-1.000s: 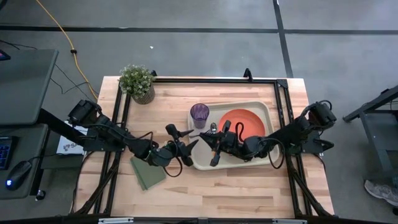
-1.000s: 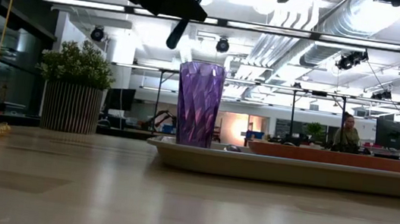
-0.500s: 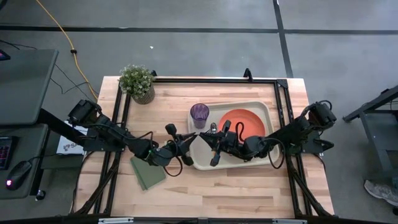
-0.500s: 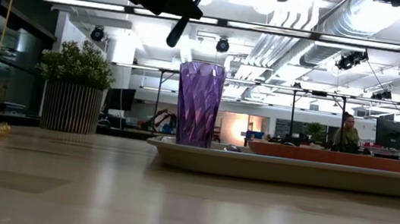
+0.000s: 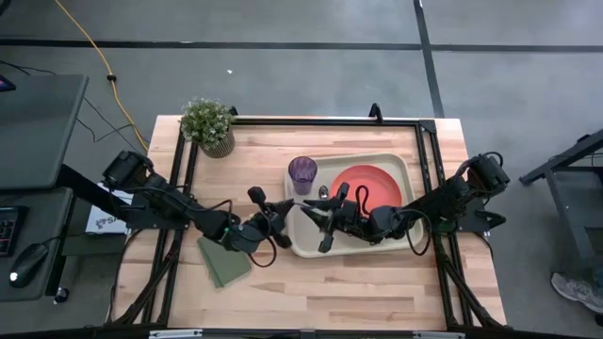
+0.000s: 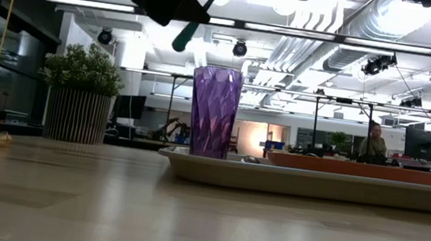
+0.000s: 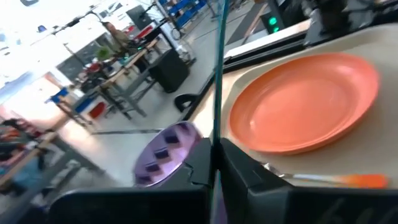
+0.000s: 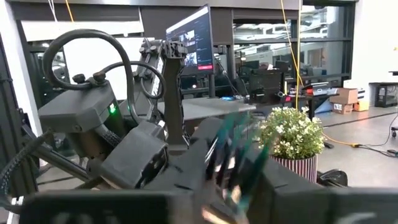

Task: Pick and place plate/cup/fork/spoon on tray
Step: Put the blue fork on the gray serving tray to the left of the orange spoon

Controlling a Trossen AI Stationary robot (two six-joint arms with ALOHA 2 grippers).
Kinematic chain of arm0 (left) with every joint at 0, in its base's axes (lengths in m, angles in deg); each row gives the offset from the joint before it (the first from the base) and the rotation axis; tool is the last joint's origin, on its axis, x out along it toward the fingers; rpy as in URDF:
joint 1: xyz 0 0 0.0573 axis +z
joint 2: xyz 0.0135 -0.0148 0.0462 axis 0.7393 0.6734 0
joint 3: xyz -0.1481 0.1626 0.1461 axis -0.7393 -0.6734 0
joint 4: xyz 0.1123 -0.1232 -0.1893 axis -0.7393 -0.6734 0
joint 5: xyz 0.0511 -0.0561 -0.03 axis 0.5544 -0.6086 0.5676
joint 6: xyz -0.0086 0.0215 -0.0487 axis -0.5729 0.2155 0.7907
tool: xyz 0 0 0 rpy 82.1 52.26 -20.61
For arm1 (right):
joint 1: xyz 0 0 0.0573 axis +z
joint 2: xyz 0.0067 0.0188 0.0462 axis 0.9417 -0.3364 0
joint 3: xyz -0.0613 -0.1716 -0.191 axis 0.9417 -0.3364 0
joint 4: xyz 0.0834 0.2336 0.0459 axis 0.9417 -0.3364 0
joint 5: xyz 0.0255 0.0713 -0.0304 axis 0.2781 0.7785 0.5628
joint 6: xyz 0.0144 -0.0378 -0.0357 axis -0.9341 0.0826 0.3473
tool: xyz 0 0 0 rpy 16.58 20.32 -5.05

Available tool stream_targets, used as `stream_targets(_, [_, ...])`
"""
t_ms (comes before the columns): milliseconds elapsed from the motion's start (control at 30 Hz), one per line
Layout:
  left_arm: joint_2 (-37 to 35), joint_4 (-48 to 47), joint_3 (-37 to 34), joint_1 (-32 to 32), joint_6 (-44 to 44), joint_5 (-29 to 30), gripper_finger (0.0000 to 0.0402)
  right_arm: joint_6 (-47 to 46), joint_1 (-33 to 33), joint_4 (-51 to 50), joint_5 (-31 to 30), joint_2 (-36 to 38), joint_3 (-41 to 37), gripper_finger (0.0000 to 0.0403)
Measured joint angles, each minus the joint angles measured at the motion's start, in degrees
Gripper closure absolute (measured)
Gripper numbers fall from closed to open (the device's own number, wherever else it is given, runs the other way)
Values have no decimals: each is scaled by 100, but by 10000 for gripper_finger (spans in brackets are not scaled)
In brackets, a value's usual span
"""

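The tray [image 5: 400, 160] is loaded with the plate [image 5: 369, 184], cup [image 5: 302, 172] and spoon [image 7: 323, 180]; only the fork [image 7: 217, 74] is left, pinched tight in the left end effector [image 5: 280, 218], with the right end effector [image 5: 306, 209] close by.

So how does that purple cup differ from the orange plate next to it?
The cup is a tall, narrow, see-through purple tumbler with faceted sides; the plate is wide, flat, solid orange-red. In the low view the cup towers above the tray's rim, while the plate barely rises over it. The cup stands at the tray's corner; the plate fills its middle. Both sit on the beige tray, untouched by either gripper.
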Motion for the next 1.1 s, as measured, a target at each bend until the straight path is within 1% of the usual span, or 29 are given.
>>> stream_targets(133, [-144,-413,-2,-34,130,222,400,101,72,-149,-55,160,0,253])
stream_targets(300, [-449,-1200,-4,-34,624,132,400,466,320,-425,-609,431,-2,168])
stream_targets(367, [-592,-1539,-4,-28,905,-139,400,697,437,-446,-821,522,-2,146])
stream_targets(467, [-891,-2082,-4,-6,1379,-907,400,1057,628,-635,-1044,636,-2,129])
stream_targets(533, [-1091,-2418,-4,43,1723,-1634,401,1138,727,-846,-1052,716,-2,126])
stream_targets(567, [-1184,-2564,-4,77,1871,-2103,401,1173,776,-992,-1042,755,-2,126])
stream_targets(600, [-1266,-2698,-4,126,2000,-2619,401,1218,821,-1119,-997,779,-2,126])
stream_targets(667, [-1350,-2884,-4,223,2154,-3841,401,1245,892,-1494,-764,828,-2,127])
stream_targets(733, [-1341,-2923,-4,320,1992,-5109,401,1195,915,-1889,-268,886,-2,127])
stream_targets(833, [-1276,-2660,6,568,1390,-7100,401,1030,883,-2459,814,992,-2,128])
stream_targets(867, [-1266,-2697,5,688,1331,-7838,401,996,857,-2630,1184,1018,-2,128])
stream_targets(933, [-1266,-2735,-7,943,1442,-9102,401,899,813,-2870,1880,1063,-2,128])
stream_targets(1000, [-1266,-2680,-4,1169,1676,-10064,401,911,787,-3031,2438,1109,-2,128])
stream_targets(1033, [-1266,-2638,-4,1270,1779,-10410,401,945,777,-3030,2595,1112,-2,128])
stream_targets(1100, [-1169,-2233,1,1424,2164,-10871,401,1068,760,-3028,2696,1108,-2,128])
